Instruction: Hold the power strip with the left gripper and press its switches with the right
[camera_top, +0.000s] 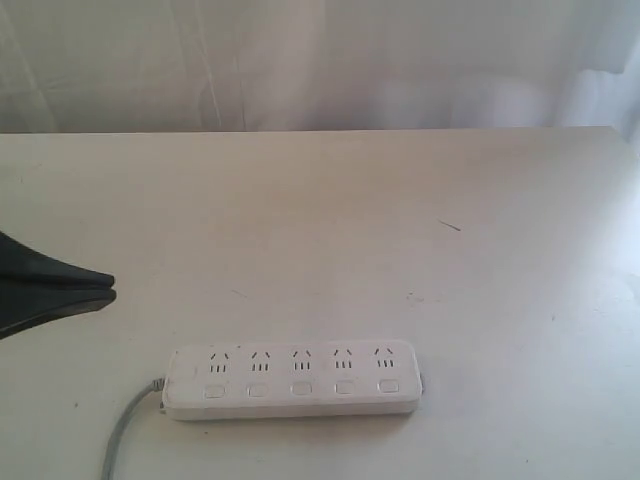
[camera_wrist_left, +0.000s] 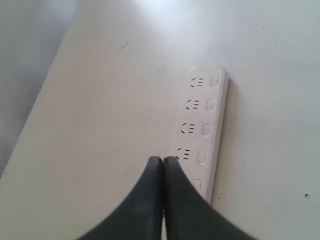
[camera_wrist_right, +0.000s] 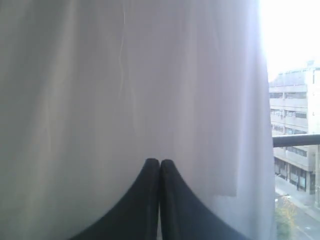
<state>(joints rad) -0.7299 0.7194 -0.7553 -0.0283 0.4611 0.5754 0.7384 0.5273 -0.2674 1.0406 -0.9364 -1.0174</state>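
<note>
The power strip (camera_top: 292, 380) looks like smooth white plastic with a slight sheen. Its switches (camera_top: 300, 388) are the same white plastic, a shade duller. The cord (camera_top: 118, 440) leaving its end is grey, matt and rubbery-looking. Under the strip, the table (camera_top: 320, 220) has a pale, smooth, matt top, faintly mottled, with a few small dark marks beyond the strip. I can't tell whether it is laminate or painted wood. The left gripper (camera_wrist_left: 162, 161), near the strip's cord end, is smooth matt black, plastic or rubber by the look. The right gripper (camera_wrist_right: 159, 162) has the same dark, dull finish. Far behind the strip hangs a thin white cloth curtain (camera_top: 300, 60), soft and slightly translucent.
</note>
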